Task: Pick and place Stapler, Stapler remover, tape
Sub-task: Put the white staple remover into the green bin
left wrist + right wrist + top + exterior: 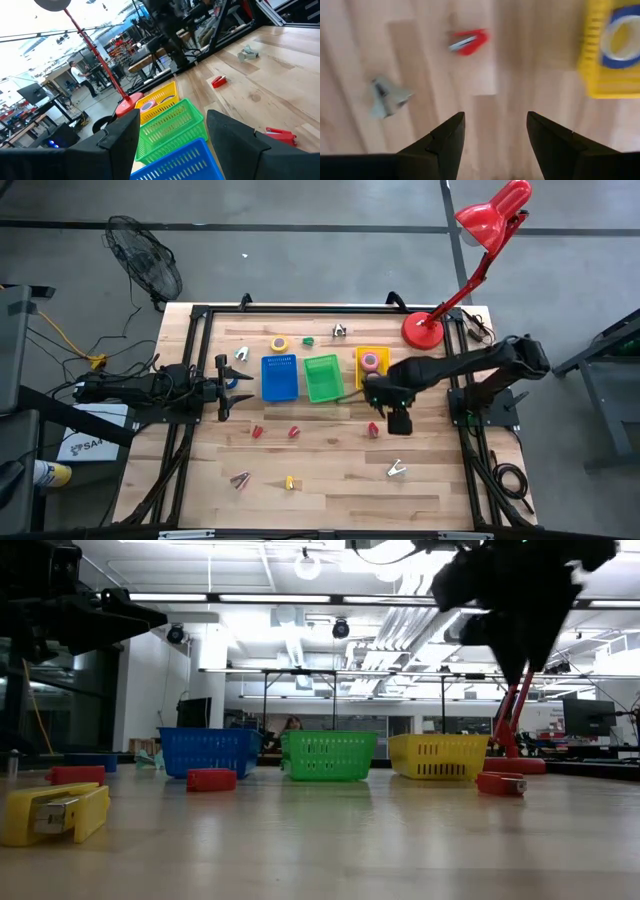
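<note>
A yellow stapler (55, 812) lies nearest; the right gripper (495, 135), open and empty, hovers near a red stapler (468, 41) and the yellow bin (612, 55).

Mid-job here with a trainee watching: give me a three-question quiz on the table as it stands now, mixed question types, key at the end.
1. True or false: the yellow bin already holds a tape roll.
2. Multiple choice: which bin stands between the other two? A. blue bin B. green bin C. yellow bin
3. Fill in: the right gripper hangs open and empty above the table, close to a small ____ stapler.

Key
1. True; a roll lies inside it.
2. B.
3. Red; in the right wrist view it lies ahead of the fingers, untouched. The left gripper waits open by the blue bin.
</note>
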Action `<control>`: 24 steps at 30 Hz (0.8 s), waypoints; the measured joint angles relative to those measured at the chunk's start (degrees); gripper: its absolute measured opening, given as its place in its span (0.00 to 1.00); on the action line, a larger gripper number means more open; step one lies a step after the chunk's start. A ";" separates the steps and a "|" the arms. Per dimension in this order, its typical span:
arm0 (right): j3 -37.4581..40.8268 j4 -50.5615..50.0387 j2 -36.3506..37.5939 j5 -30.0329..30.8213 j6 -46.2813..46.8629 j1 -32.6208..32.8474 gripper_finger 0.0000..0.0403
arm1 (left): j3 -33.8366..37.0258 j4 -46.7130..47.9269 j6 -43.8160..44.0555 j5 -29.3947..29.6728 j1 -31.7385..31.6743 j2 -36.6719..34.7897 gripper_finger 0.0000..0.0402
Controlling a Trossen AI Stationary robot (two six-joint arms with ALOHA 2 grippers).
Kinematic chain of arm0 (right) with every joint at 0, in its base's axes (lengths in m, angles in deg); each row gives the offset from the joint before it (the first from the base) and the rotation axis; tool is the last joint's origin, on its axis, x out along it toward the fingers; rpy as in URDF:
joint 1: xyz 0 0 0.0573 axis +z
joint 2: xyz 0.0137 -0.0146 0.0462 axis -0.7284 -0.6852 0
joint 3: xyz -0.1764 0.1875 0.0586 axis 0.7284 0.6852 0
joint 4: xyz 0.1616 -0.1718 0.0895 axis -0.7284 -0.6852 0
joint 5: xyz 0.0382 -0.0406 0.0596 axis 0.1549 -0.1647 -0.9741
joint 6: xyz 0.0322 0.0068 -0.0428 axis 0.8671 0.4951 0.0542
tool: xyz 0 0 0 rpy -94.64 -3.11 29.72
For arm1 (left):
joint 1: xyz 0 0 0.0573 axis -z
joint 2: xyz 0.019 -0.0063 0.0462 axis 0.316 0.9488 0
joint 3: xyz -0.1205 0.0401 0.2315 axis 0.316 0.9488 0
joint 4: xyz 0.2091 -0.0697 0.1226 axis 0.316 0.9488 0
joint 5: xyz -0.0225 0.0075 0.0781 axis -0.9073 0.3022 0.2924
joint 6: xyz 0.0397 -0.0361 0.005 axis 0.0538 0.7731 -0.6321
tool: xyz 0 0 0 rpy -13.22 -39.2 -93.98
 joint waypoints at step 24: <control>0.02 11.85 -9.70 -6.10 -7.43 20.41 0.65 | 0.02 0.00 0.00 0.00 0.02 0.00 0.56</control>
